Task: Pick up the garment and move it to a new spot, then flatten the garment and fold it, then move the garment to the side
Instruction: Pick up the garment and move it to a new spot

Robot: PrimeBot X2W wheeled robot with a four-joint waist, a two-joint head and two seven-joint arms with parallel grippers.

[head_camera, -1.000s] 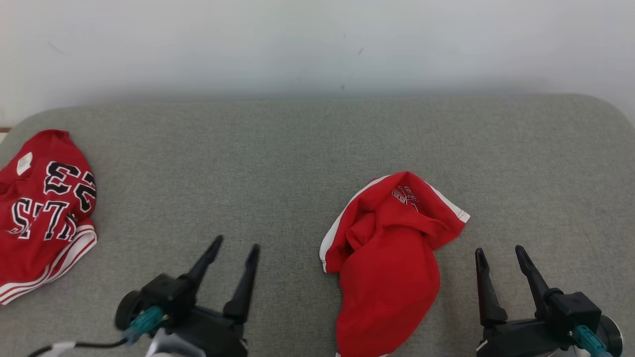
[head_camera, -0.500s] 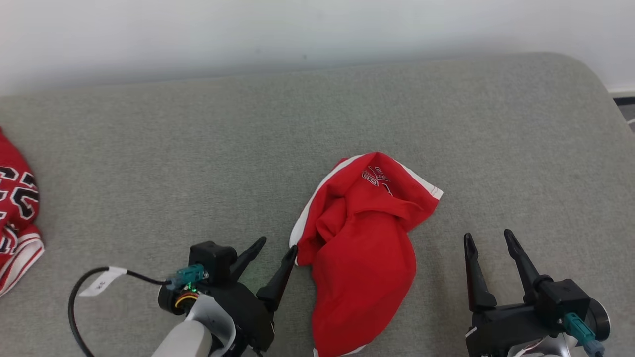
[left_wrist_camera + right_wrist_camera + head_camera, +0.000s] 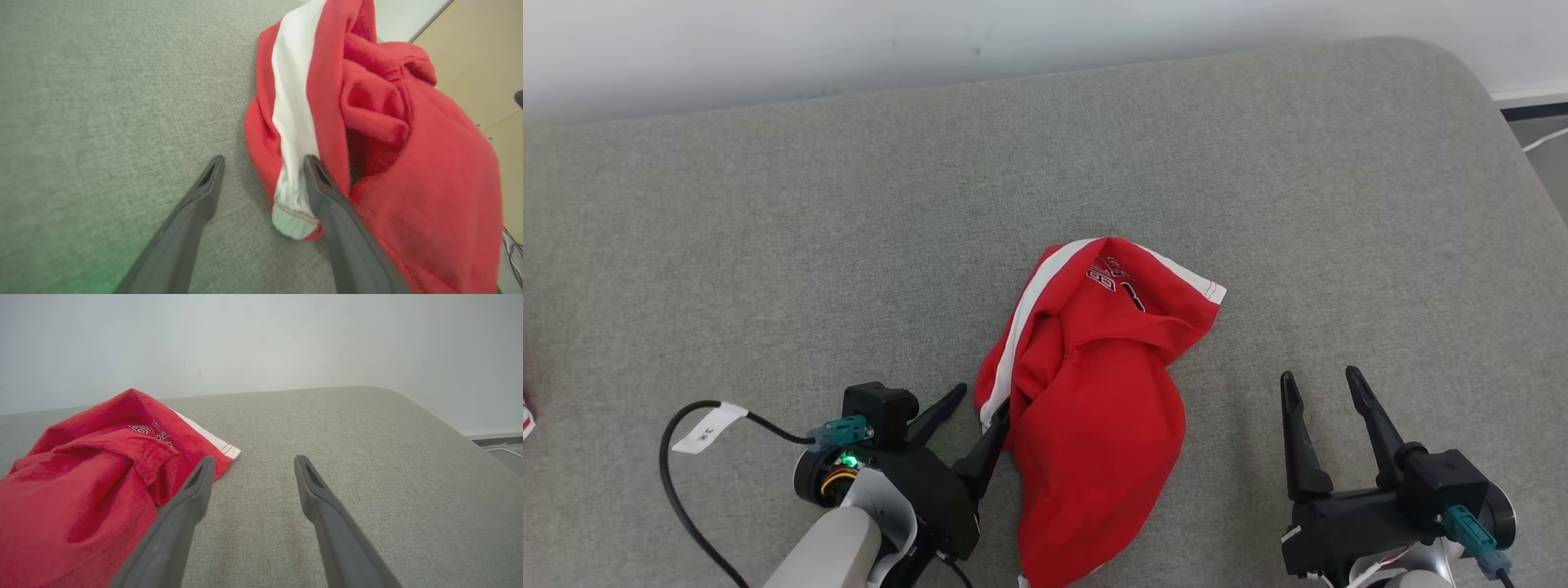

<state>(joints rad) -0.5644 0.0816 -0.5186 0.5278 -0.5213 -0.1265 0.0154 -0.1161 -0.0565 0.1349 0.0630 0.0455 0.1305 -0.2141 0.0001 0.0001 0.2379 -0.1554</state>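
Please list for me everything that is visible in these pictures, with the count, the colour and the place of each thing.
garment: 1, red with white stripe, crumpled in the middle of the cushion
cushion: 1, grey fabric, under everything
wall: 1, white, behind the cushion
tagged cable: 1, black with white tag, beside the left arm
left pincer: 1, dark, open, one finger against the garment's striped edge
right pincer: 1, dark, open, right of the garment, apart from it
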